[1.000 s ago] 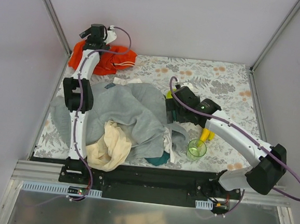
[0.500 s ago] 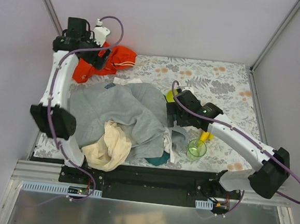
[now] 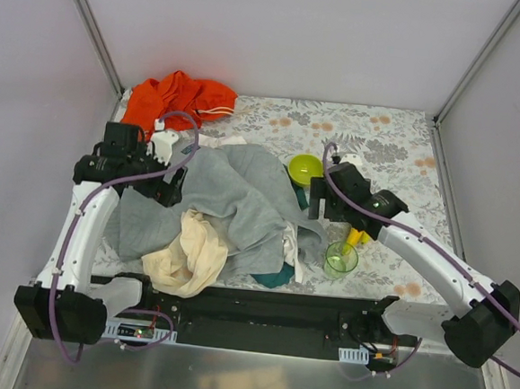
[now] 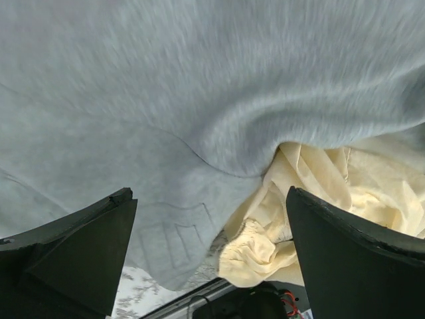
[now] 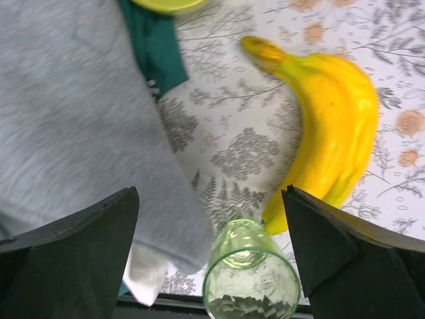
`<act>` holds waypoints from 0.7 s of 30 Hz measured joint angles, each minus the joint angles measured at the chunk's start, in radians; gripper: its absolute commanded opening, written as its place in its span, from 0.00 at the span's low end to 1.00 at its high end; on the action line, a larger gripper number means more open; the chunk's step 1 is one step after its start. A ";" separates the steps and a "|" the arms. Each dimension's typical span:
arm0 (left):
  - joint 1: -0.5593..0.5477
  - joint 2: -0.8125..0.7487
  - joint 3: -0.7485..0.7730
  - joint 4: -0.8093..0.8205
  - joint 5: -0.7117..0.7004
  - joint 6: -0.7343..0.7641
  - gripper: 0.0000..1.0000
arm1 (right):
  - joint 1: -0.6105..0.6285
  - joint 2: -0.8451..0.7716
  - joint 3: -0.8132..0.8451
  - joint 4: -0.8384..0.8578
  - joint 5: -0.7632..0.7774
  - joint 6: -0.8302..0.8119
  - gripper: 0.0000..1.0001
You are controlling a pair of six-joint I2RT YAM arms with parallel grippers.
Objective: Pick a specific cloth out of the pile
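Cloth [image 3: 179,99] — crumpled orange-red fabric, pile [image 3: 235,193] of grey fleece, cream folds

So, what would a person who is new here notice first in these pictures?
The bright orange-red cloth lies at the far left corner of the table, behind the pile. That pile, mostly a grey sweatshirt, fills the middle; right of it a yellow banana lies beside a green cup.
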 measured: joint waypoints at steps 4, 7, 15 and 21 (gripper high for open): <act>0.000 -0.136 -0.172 0.041 -0.021 -0.035 1.00 | -0.095 -0.025 -0.027 0.013 0.013 0.005 0.99; 0.000 -0.212 -0.220 0.076 -0.059 -0.058 1.00 | -0.164 -0.051 -0.044 0.017 0.014 0.012 0.99; 0.000 -0.244 -0.387 0.219 -0.197 -0.144 1.00 | -0.250 -0.087 -0.082 0.032 0.013 0.027 0.99; 0.000 -0.245 -0.460 0.286 -0.270 -0.188 1.00 | -0.275 -0.101 -0.094 0.040 0.013 0.027 0.99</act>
